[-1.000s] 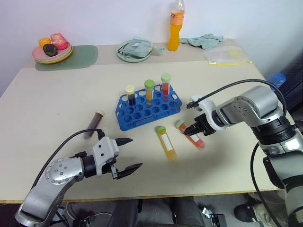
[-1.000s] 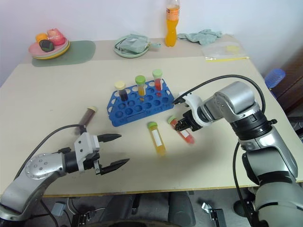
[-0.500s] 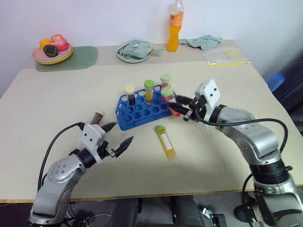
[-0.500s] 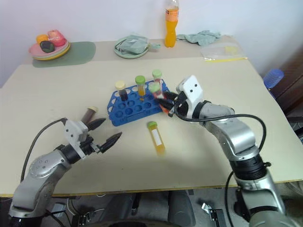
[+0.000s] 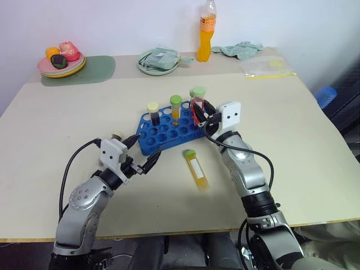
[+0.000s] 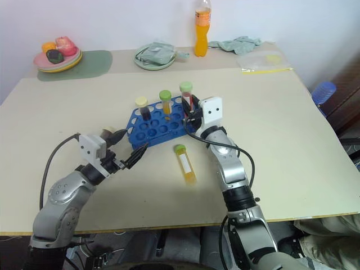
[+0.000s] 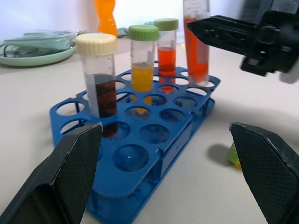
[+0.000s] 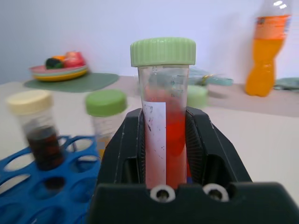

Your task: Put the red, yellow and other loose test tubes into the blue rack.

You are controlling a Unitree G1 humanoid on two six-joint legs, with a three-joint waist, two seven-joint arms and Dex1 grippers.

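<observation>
Beige table: our right gripper pinches the red tube upright over the blue rack's right end. We should centre on a free hole, lower straight. Left gripper spread wide; yellow tube lies nearer.

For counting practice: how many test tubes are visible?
6: dark, orange and red tubes standing in the blue rack; a red tube in the right pincer; a yellow tube lying loose; a dark tube partly hidden by the left pincer.
</observation>
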